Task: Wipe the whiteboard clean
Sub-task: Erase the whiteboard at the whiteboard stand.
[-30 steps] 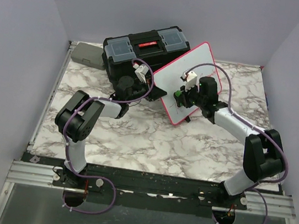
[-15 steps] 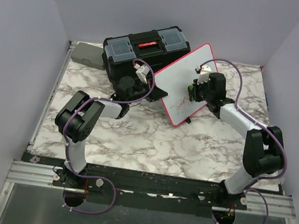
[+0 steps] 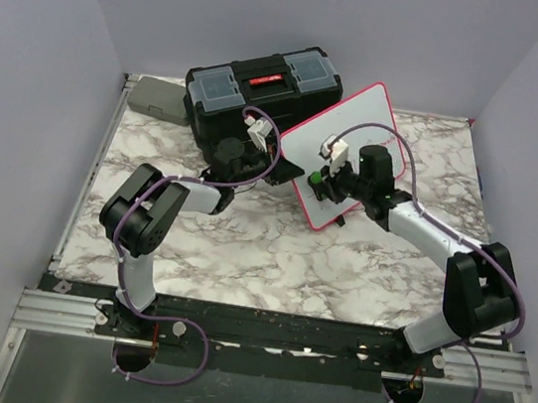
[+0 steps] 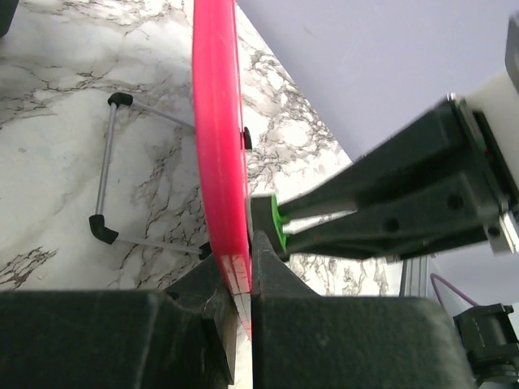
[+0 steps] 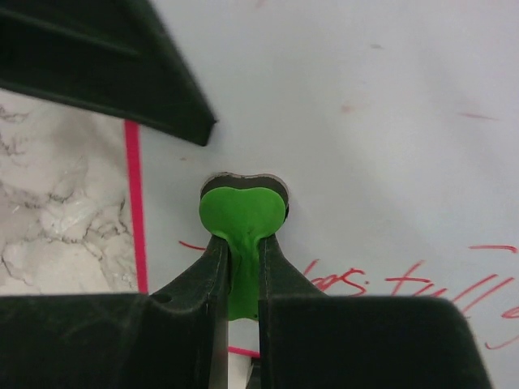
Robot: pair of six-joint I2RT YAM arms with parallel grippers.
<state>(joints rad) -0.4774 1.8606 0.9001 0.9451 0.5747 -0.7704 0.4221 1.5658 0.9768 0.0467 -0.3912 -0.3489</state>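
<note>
I am clamping the board (image 4: 212,121) by its edge in my left gripper (image 4: 242,275) and pinching the eraser (image 5: 241,211) in my right gripper (image 5: 241,261), pressing it on the board just ahead. Pushing harder risks levering the board from that narrow hold.

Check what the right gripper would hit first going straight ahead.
The right gripper would meet the whiteboard face first, through the green eraser it holds; the eraser looks in contact or nearly so.
</note>
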